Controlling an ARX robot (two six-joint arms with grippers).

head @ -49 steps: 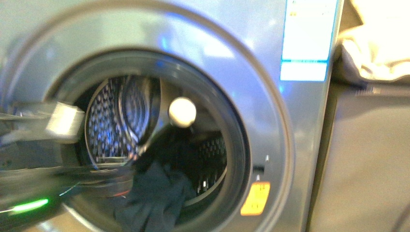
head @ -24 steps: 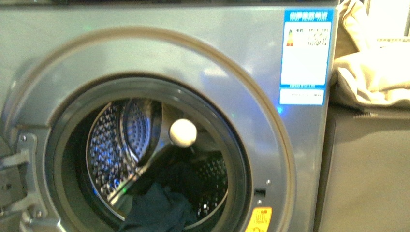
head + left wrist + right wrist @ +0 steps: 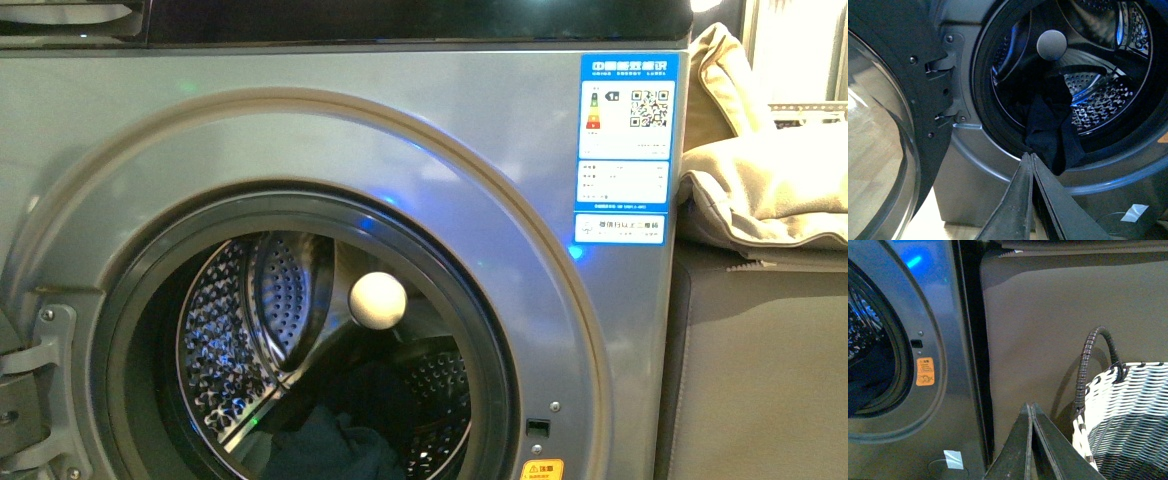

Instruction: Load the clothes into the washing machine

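Note:
The silver-grey washing machine [image 3: 480, 130] fills the front view, its door swung open. Dark navy clothes [image 3: 325, 450] lie in the bottom of the perforated drum [image 3: 240, 330] and droop over the porthole's lower rim, as the left wrist view shows of the clothes [image 3: 1048, 127]. My left gripper [image 3: 1029, 156] is shut and empty, its tips just outside the rim below the hanging fabric. My right gripper [image 3: 1030, 406] is shut and empty too, off to the machine's right, in front of the cabinet. Neither gripper shows in the front view.
The open glass door [image 3: 883, 140] stands left of the porthole. A grey-brown cabinet [image 3: 770, 370] flanks the machine's right side, with beige padded fabric [image 3: 770, 180] on top. A white woven basket [image 3: 1128, 420] with a dark handle stands by my right gripper.
The left arm has left the front view, where it blurred across the lower left a second ago. The camera view has risen, so the clothes and the orange sticker sit lower in frame.

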